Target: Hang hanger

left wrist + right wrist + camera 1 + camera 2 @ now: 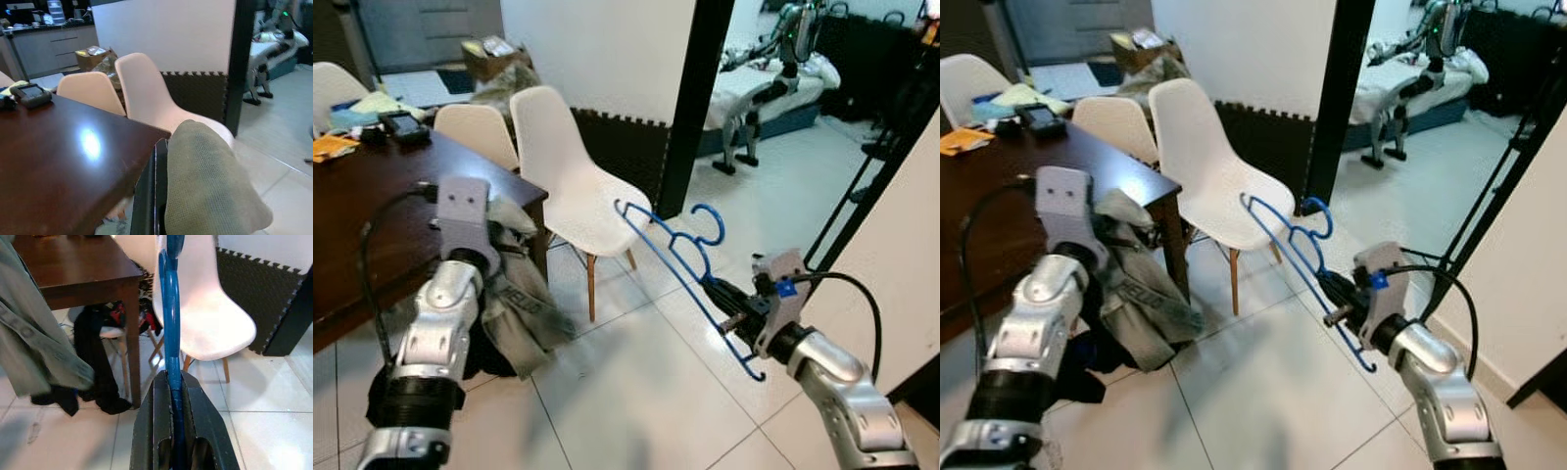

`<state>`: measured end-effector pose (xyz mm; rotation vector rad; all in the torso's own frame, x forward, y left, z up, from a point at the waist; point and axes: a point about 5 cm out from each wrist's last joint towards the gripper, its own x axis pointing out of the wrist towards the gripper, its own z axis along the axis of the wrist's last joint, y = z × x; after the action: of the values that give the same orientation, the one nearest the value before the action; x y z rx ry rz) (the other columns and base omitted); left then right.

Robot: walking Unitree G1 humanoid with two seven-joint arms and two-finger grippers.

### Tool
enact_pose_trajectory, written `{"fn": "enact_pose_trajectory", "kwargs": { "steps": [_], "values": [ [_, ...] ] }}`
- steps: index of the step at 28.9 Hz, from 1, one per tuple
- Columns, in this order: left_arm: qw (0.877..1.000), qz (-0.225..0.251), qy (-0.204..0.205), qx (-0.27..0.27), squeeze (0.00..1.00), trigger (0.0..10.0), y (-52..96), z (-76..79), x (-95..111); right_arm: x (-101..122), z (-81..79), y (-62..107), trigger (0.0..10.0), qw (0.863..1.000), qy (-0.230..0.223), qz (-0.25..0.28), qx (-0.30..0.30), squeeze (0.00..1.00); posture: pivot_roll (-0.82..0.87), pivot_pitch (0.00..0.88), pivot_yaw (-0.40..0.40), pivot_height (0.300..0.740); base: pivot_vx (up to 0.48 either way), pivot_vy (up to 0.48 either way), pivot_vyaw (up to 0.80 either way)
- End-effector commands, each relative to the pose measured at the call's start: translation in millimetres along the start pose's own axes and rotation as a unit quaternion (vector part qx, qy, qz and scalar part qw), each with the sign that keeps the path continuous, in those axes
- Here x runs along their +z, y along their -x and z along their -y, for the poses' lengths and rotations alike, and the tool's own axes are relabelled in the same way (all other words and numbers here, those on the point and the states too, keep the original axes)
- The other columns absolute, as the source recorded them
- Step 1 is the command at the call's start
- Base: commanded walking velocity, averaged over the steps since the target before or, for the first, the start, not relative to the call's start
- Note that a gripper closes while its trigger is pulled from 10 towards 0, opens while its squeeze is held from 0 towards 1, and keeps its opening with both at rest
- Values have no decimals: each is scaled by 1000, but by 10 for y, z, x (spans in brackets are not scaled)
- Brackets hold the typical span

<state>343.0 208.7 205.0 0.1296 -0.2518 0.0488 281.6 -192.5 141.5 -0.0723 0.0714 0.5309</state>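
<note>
Blue plastic clothes hanger [677, 264] held in the air over the white tile floor [636, 392], tilted, hook end up near the black door post [690, 108], lower end by the right arm. Right gripper [722, 297] clamped on the hanger's sloping shoulder; right wrist view shows both black fingers [155, 431] pressed flat on the blue bar [171, 333], which runs away toward the white moulded chair with wooden legs [205, 318]. Left gripper [155, 196] raised beside the corner of the dark brown wooden table [372, 206], olive-grey cloth garment [514, 294] draped over it and hanging down; fingers closed on that cloth in left wrist view. Head views show a cardboard box [489, 57] with items inside, contents unclear. Right wrist view shows dark clothes [98, 382] heaped under the table
</note>
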Motion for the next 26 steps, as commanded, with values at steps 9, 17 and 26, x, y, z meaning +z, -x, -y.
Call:
{"fn": "enact_pose_trajectory", "kwargs": {
  "steps": [9, 17, 26],
  "values": [
    [999, 19, -26, 29, 0, 10000, -123, -202, 159, 27, -41, 10, 10000, 1000, -3, 3, 13, 0, -21, 0, -26, 740, 480, 0, 300],
    [996, 45, -48, 67, 0, 10000, -196, -456, 359, 20, -66, 12, 10000, 1000, -5, 4, 17, 0, -20, 0, -26, 740, 480, 0, 800],
    [995, 15, -48, 89, 0, 10000, -226, -565, 276, 24, -16, 12, 10000, 1000, -4, 1, 1, 0, -23, 0, -26, 740, 441, 0, 422]
  ]
}}
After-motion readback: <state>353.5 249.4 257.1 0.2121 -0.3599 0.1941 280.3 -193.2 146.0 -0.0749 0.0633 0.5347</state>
